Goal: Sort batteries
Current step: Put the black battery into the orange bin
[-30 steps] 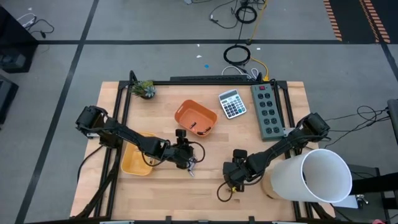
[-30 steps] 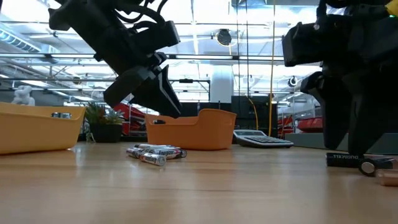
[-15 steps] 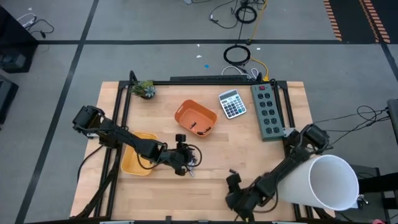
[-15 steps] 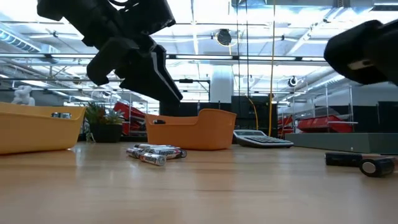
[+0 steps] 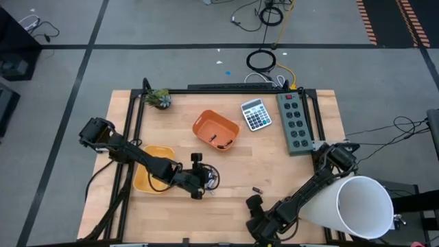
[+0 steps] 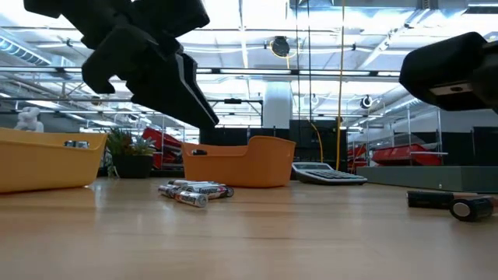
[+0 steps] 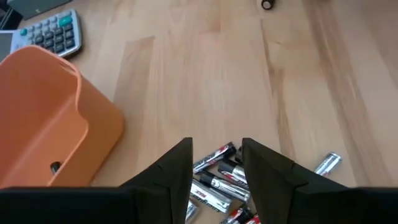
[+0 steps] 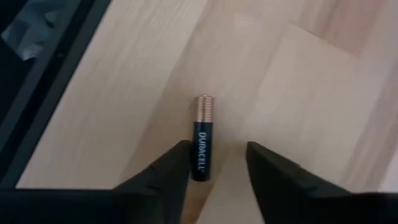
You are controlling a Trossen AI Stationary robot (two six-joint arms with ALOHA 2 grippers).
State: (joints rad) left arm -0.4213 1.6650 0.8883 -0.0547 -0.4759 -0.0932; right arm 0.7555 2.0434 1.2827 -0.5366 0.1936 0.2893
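Observation:
A small pile of batteries (image 5: 213,180) lies on the wooden table near its middle; in the left wrist view the pile (image 7: 219,180) shows below and between my fingers. My left gripper (image 7: 216,147) hovers open above it, tipped forward, with nothing between its fingers. My right gripper (image 8: 216,150) stands open near the table's near edge (image 5: 255,211), pointing steeply down. Its fingers flank the dark end of one black, copper-tipped battery (image 8: 203,137) that lies flat on the table. I cannot tell whether a finger touches it. A single battery (image 5: 256,190) lies apart.
An orange bin (image 5: 216,130) and a yellow tray (image 5: 152,177) stand left of centre. At the back sit a calculator (image 5: 256,114), a power strip (image 5: 296,123) and a small plant (image 5: 159,98). A big white cylinder (image 5: 357,202) fills the near right corner.
My right gripper has swung from beside the single battery toward the table's near edge, sinking and rolling about its own axis. My left gripper has drifted a little toward the near edge and rolled slightly, staying above the pile. The batteries in the pile have not moved.

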